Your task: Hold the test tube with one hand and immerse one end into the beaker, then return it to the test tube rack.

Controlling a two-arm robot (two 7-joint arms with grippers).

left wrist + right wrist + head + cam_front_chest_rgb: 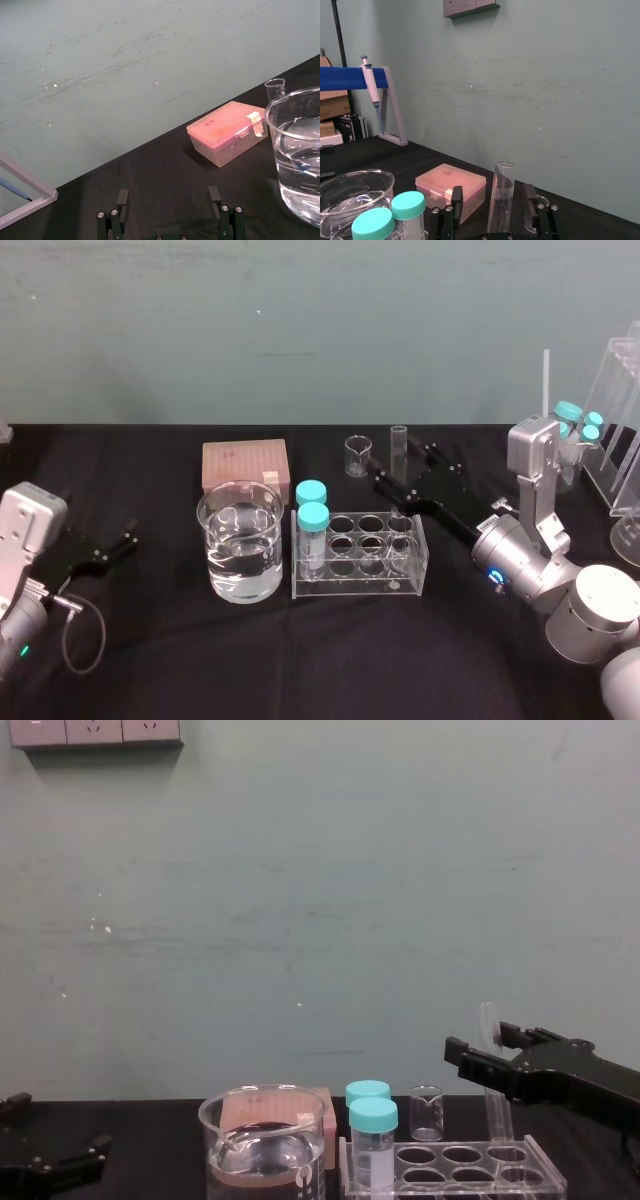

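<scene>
Dark tabletop (150, 660): test tube (399, 452) upright in test tube rack (357, 586) between spread fingers (529, 200) of right claw (405, 466); left claw (168, 194) spread, aside.

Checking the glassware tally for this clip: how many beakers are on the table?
3. The large beaker, holding clear liquid, stands left of the test tube rack; the tiny beaker stands farther back, behind the rack. A third, holding capped tubes, is partly hidden behind the right arm.

The right claw (402, 464) reaches forward and inward, raised, fingers spread wide; the left claw (126, 543) sits low at far left, likewise spread.
</scene>
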